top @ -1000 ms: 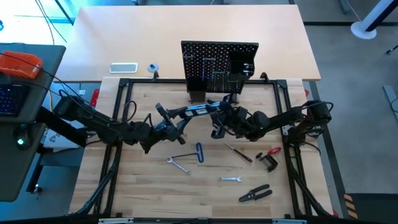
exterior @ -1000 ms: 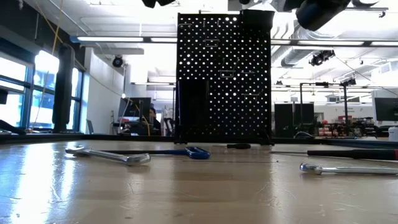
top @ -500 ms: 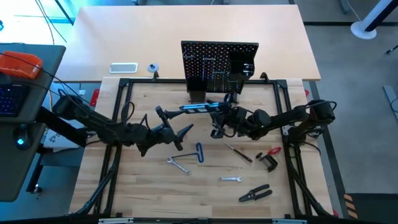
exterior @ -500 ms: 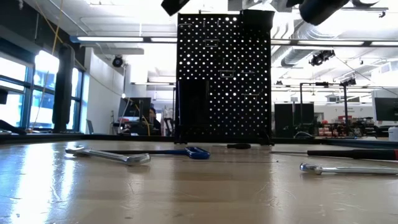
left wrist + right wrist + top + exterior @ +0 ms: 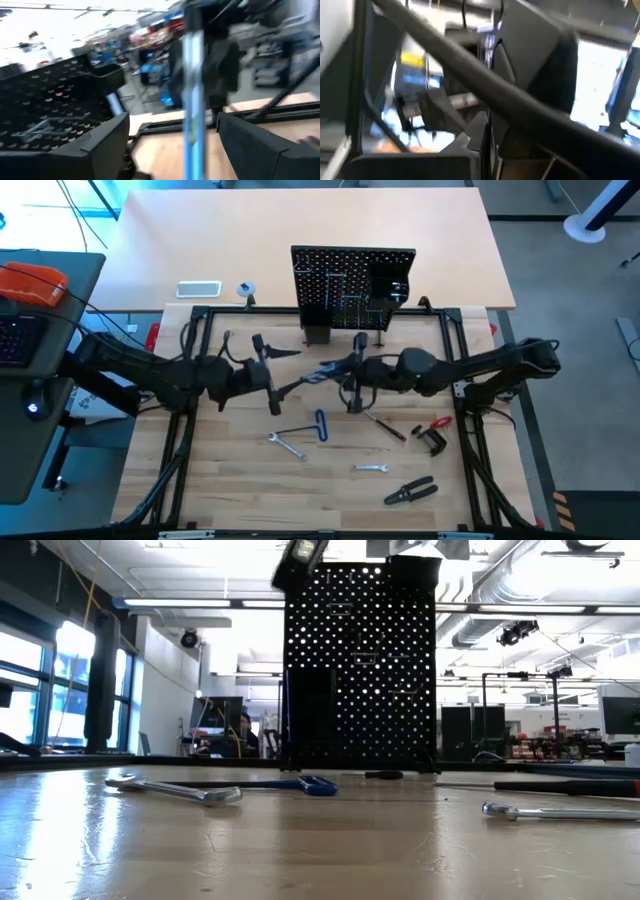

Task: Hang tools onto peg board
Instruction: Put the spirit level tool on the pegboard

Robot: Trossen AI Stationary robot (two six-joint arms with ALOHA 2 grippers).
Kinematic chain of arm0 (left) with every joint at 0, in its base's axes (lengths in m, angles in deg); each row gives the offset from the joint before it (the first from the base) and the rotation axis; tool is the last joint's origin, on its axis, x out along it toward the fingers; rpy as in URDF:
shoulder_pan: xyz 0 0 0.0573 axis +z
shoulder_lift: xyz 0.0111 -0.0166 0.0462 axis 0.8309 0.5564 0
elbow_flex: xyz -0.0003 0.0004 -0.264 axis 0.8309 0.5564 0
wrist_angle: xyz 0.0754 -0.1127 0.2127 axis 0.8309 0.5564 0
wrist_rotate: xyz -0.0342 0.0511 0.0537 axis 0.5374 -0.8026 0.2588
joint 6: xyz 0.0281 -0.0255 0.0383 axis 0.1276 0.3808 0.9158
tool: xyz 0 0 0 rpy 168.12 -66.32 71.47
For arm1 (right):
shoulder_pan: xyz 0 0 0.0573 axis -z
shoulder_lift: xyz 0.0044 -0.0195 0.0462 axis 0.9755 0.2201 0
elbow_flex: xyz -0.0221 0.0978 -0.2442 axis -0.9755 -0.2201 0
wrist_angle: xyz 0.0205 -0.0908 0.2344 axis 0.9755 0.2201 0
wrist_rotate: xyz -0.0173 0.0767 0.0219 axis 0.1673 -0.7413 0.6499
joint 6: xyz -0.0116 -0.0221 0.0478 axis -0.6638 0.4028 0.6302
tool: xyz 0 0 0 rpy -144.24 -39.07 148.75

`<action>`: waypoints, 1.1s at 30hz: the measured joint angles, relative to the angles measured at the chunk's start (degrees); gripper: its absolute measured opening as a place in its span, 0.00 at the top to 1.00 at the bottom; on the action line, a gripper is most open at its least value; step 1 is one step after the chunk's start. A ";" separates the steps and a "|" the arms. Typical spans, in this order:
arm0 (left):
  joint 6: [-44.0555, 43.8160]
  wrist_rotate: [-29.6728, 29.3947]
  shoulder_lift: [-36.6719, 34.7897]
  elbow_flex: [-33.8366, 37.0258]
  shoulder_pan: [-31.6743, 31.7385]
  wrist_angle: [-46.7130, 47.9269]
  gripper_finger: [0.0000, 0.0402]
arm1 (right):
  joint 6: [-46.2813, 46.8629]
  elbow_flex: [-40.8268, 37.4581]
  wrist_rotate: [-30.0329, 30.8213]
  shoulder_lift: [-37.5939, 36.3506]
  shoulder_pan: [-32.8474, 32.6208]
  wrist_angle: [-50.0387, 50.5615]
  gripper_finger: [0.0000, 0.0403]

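Note:
A long black level (image 5: pixel 310 377) with a blue strip hangs in the air in front of the upright black peg board (image 5: pixel 353 285), with my right gripper (image 5: pixel 345 373) shut on it. My left gripper (image 5: pixel 272 377) stands open at the level's left end. In the left wrist view its fingers (image 5: pixel 100 145) flank the level (image 5: pixel 192 100) without touching it. The level's end (image 5: pixel 300 554) shows at the top of the low view. Other tools lie on the table: a blue-handled key (image 5: pixel 320 425), a wrench (image 5: pixel 288 444) and pliers (image 5: pixel 410 492). My right gripper holds the level at its right end (image 5: pixel 338 369), coming at it about level from the table's right side. The level is lifted clear of the table and reaches out leftward past the fingers. In the right wrist view it runs slanting as a dark bar (image 5: pixel 470 75); the fingers' exact place on it is blurred.
A red-and-black clamp (image 5: pixel 432 435), a thin screwdriver (image 5: pixel 383 425) and a small wrench (image 5: pixel 370 468) lie on the near right of the table. A white tray (image 5: pixel 198 288) and a tape roll (image 5: pixel 245 289) sit behind the frame. The peg board has hooks and a black bin (image 5: pixel 392 280).
My left gripper has opened, let go of the level, rolled, risen and drawn back a little toward the table's left. My right gripper has tipped upward and come down a little with the level, whose free left end has swung toward the near edge.

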 joint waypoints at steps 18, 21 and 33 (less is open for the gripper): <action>-20.04 34.64 4.21 -0.99 13.62 3.94 0.28 | -2.02 12.18 -2.50 1.80 -0.26 20.08 0.88; -19.89 36.30 5.89 -3.15 14.05 5.93 0.31 | -2.03 13.10 -2.68 2.10 0.17 20.87 0.88; -13.73 30.18 12.01 -12.17 14.02 16.15 0.60 | -0.38 13.85 0.17 2.80 0.79 24.61 0.88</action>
